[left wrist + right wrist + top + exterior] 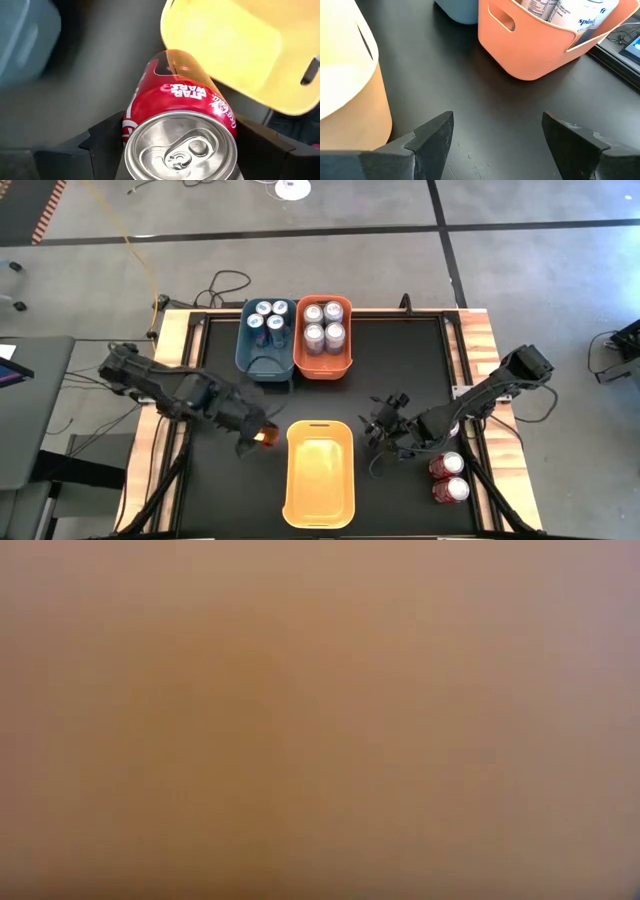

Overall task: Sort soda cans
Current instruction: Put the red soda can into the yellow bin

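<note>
Left gripper (175, 150) pinches a red can (177, 130) beside the yellow bin (320, 472); tilted, it may slip. Right fingers (432, 132) spread, empty.

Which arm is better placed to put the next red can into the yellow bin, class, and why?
The left. Its end effector already grips a red can right beside the empty yellow bin. The right end effector is open and empty, pointed away from the three red cans still on the table.
</note>
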You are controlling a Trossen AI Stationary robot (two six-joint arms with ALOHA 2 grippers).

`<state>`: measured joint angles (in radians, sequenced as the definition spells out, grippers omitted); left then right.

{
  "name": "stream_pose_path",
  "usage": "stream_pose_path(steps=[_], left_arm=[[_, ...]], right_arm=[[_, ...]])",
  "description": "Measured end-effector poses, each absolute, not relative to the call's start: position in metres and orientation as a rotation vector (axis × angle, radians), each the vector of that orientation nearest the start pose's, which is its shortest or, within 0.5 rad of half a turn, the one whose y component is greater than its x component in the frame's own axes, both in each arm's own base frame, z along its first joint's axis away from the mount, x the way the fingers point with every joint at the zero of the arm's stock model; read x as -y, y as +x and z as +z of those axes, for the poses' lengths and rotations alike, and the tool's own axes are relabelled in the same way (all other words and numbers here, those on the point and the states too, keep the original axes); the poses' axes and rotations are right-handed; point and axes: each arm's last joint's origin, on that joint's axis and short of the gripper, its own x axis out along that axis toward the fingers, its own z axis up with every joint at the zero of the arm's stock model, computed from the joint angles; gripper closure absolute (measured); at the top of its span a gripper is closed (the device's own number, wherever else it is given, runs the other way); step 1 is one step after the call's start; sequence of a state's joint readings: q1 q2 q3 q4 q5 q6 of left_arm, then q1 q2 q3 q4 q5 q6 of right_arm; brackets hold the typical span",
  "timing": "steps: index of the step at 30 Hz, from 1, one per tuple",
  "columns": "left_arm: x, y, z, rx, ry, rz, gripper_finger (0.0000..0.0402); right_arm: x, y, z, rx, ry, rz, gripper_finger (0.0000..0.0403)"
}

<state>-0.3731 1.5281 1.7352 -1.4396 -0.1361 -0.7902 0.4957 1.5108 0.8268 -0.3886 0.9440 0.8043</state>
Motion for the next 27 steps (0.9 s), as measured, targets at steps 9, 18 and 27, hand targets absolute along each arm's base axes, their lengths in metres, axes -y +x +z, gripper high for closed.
stream_pose_path(steps=[9,18,27], left_arm=[[0.104,0.333,0.366,-1.21,-0.024,0.051,0.0102],[0.121,0.382,0.329,-1.299,0.191,-0.097,0.0102],[0.121,0.396,0.285,-1.486,0.329,-0.087,0.0097]], right_arm=[[-0.108,0.249,0.182,-0.623,0.036,-0.656,0.0083],[-0.105,0.235,0.175,-0.754,0.063,-0.695,0.0083],[-0.109,0.231,0.174,-0.762,0.06,-0.684,0.0083]])
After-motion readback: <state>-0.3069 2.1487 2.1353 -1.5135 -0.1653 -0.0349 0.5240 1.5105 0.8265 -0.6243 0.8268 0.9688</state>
